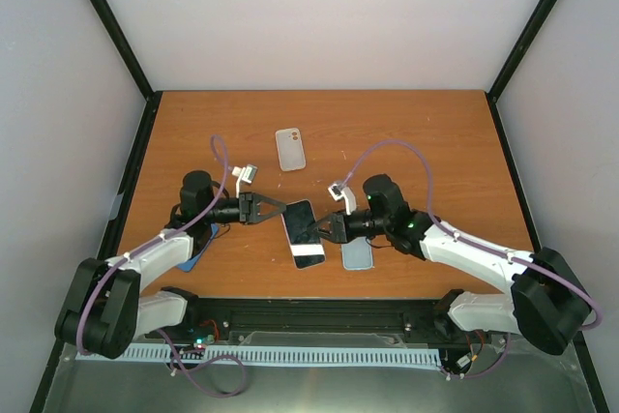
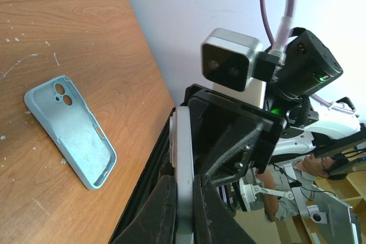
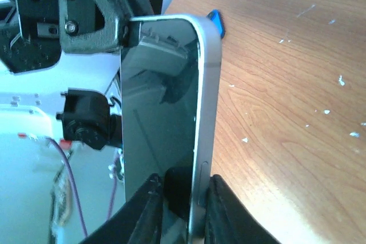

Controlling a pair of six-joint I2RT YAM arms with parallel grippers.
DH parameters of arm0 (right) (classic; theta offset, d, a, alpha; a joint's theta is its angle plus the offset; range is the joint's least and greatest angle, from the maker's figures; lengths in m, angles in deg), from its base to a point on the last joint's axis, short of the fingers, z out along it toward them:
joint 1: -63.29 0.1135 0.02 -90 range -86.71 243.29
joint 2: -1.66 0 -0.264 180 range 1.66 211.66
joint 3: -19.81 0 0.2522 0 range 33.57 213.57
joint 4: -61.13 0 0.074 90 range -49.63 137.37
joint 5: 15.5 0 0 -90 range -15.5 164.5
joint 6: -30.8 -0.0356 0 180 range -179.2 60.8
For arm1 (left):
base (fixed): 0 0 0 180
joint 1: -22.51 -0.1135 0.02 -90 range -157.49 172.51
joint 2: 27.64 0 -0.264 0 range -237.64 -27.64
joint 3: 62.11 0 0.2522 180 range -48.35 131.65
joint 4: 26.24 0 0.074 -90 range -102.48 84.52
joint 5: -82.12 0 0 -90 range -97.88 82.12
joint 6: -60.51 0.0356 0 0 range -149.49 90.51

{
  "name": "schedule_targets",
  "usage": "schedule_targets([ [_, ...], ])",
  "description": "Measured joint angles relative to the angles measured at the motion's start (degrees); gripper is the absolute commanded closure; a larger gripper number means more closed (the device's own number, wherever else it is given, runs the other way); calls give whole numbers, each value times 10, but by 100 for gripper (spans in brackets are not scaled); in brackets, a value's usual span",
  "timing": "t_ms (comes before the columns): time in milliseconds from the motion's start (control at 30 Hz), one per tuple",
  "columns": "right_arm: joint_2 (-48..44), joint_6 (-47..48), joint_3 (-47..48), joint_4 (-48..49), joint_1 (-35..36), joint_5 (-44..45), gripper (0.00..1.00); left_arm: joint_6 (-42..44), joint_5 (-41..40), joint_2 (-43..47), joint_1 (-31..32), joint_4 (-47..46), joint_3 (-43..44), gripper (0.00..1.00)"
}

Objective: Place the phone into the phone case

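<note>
Closest to the arms' bases, the phone case [image 1: 357, 253] lies flat on the bench [image 1: 435, 142], hollow side up, partly under the right arm [image 1: 464, 247]. On the other side, a darker blue case [image 1: 200, 256] peeks out from under the left arm [image 1: 160, 250]. A little farther in, between the two arms, is the phone [image 1: 303, 232]. It has a dark shiny screen and a pale rim. The left jaws pinch its far left edge, and the right jaws pinch its right side, so both hold it at once. The phone is just beside the phone case, to its left, and not in it. The phone is held up clear of the bench. Farthest away, a white case [image 1: 290, 149] with two orange dots lies alone, well apart from the rest.
</note>
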Motion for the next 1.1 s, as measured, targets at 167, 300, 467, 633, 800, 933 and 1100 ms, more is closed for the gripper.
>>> schedule_targets([
  [167,0,-13,-10,17,-2,-27,97,-2,-5,3,-2,-5,-8,84],
  [300,-4,-18,-16,34,0,-33,97,-12,-24,3,-1,-3,-10,41],
  [467,-33,-17,-26,-9,-3,4,97,1,-55,6,0,35,-7,10],
  [633,-79,-16,-25,-94,-33,33,97,43,-104,2,1,114,11,1],
  [800,-101,-15,6,-215,-80,71,97,56,-135,-26,4,130,12,1],
  [933,-94,-10,56,-306,-106,106,97,62,-162,-58,15,138,12,0],
  [1100,-81,-6,85,-369,-130,130,97,64,-185,-80,30,140,12,1],
])
